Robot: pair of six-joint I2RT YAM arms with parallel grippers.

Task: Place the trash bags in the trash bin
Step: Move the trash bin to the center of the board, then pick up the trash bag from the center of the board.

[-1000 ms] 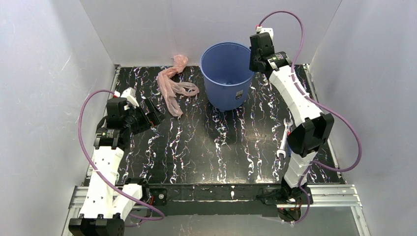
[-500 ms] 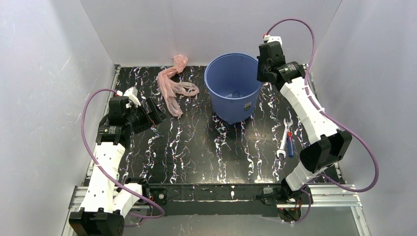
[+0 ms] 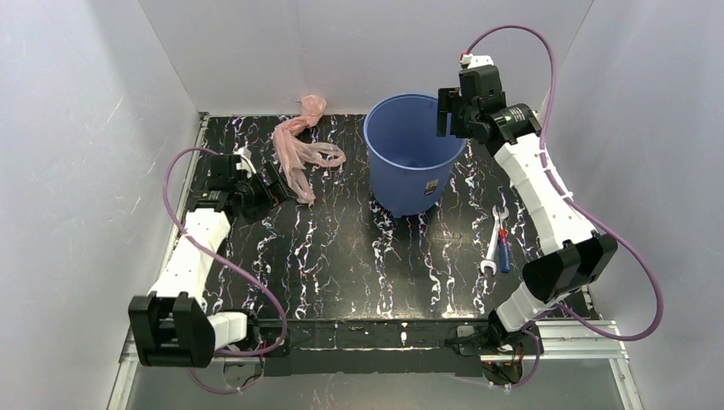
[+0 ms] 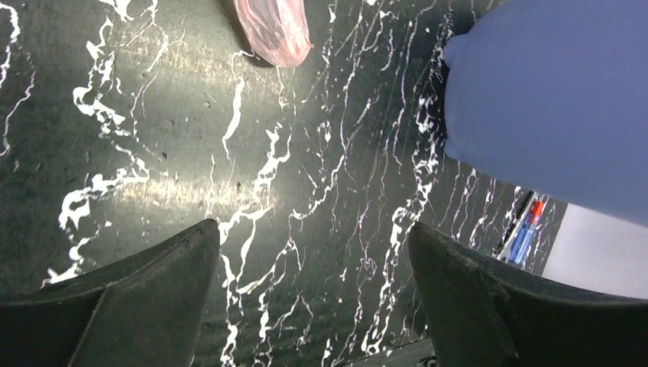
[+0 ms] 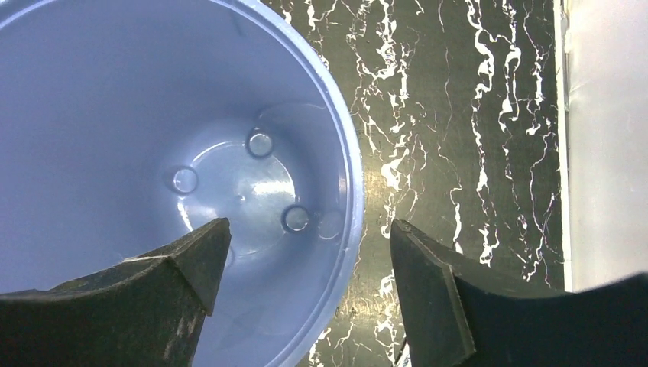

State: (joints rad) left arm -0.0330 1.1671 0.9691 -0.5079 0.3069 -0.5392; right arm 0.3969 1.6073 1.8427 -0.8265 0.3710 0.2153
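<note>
Now that the right tool (image 5: 306,237) has let go of the rim of the blue trash bin (image 3: 401,184), the left tool (image 4: 313,237), released too, has neared the pink trash bag (image 3: 299,158) lying on the counter (image 3: 341,256), seemingly to grasp it.

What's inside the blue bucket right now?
Nothing shows in the bucket: the right wrist view gives a bare blue floor with three round dimples. Part of its inner wall is hidden behind the right gripper. The pink bag lies on the table.

Left gripper (image 4: 313,228) sits low, jaws wide apart; right arm (image 3: 534,184) stretches far forward, right gripper (image 5: 309,225) pointing down, jaws spread.
</note>
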